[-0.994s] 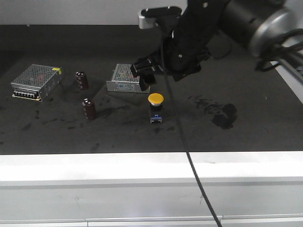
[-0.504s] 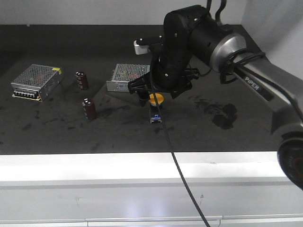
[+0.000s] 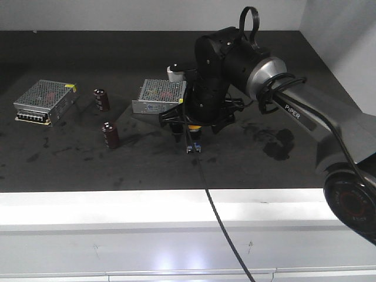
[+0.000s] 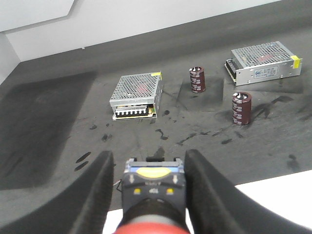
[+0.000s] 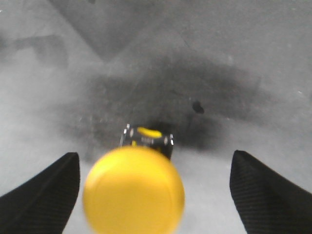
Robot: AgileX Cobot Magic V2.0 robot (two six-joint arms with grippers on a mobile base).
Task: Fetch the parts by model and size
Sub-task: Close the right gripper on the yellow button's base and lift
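The yellow-capped switch point(image 3: 193, 125) stands upright on the dark table, its blue base point(image 3: 193, 148) toward the front edge. My right gripper point(image 3: 187, 130) hangs low over it, open. In the right wrist view the yellow cap point(image 5: 133, 191) fills the space between the wide-apart fingertips point(image 5: 58, 183), touching neither. The red-capped switch point(image 4: 153, 183) lies lengthwise in my left gripper point(image 4: 148, 156), blue base pointing forward and red cap point(image 4: 151, 229) at the bottom edge. The left gripper is shut on its black body. The left arm does not show in the front view.
A silver mesh box point(image 3: 45, 101) sits at the far left and another point(image 3: 157, 96) just behind the right gripper. Two dark capacitors point(image 3: 101, 99) point(image 3: 110, 134) stand between them. Dark stains point(image 3: 276, 142) mark the mat to the right. A black cable point(image 3: 220, 226) crosses the white front ledge.
The right arm has swung down and forward from above the mesh box. Its open gripper now straddles the yellow-capped switch, which has not moved.
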